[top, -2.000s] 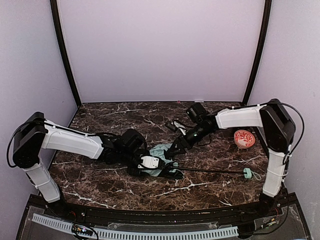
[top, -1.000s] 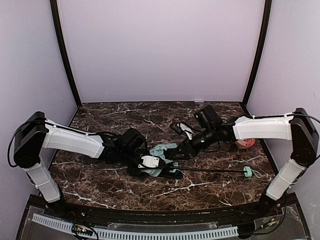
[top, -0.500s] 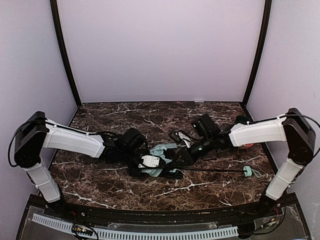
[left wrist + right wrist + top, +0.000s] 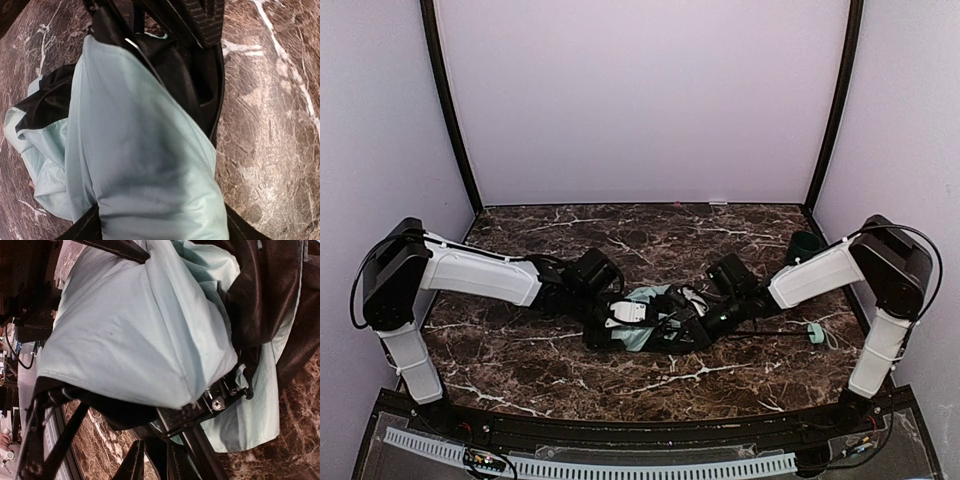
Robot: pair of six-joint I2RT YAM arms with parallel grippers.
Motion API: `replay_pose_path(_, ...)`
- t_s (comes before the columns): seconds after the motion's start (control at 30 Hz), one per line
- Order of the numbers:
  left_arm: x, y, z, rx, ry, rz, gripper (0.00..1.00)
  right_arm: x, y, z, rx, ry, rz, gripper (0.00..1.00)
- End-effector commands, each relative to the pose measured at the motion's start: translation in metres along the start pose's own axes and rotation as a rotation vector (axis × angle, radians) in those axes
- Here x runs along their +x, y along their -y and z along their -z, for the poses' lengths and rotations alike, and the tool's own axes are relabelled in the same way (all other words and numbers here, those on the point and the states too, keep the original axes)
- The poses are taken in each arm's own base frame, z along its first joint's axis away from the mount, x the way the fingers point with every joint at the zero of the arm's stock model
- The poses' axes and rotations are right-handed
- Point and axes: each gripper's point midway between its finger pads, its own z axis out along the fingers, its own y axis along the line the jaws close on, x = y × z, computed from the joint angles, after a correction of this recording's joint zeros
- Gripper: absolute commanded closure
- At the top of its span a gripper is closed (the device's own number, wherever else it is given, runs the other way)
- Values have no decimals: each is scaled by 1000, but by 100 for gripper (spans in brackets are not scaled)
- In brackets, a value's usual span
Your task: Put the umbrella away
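The umbrella [image 4: 645,297] lies collapsed at the middle of the marble table, pale mint fabric over black lining. Its thin black shaft [image 4: 770,333] runs right to the small mint handle [image 4: 813,335]. My left gripper [image 4: 620,318] comes in from the left. In the left wrist view the bundled canopy [image 4: 145,150] fills the gap between the left gripper's [image 4: 160,227] fingers. My right gripper [image 4: 692,318] meets the canopy from the right. In the right wrist view the right gripper's [image 4: 156,445] jaws stand nearly together at the black lining under the mint fabric [image 4: 135,335], with the shaft [image 4: 200,457] beside them.
The brown marble table [image 4: 540,365] is closed in by lilac walls at the back and both sides, with black posts [image 4: 448,110] in the corners. A black rail [image 4: 620,432] runs along the near edge. Both arms stretch low across the table's middle.
My right arm has swung down and left to the canopy and its jaws have closed most of the way. The left gripper and the canopy have shifted slightly back and right.
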Motion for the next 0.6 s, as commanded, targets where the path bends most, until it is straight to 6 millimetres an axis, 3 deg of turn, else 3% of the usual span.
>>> replay_pose_path(0.0,28,38,-17,173,-94,73,36,-7,0,2,-26,26,35,81)
replay_pose_path(0.17,25,58,-16,344,-101,144,51,-33,-36,40,-26,109,203,72)
replay_pose_path(0.3,24,58,-13,445,-133,307,60,-50,-51,75,65,204,297,63)
replay_pose_path(0.43,17,62,-7,551,-137,457,63,-59,-51,99,180,285,361,61)
replay_pose_path(0.57,7,69,-1,629,-129,534,63,-61,-73,106,254,393,552,52)
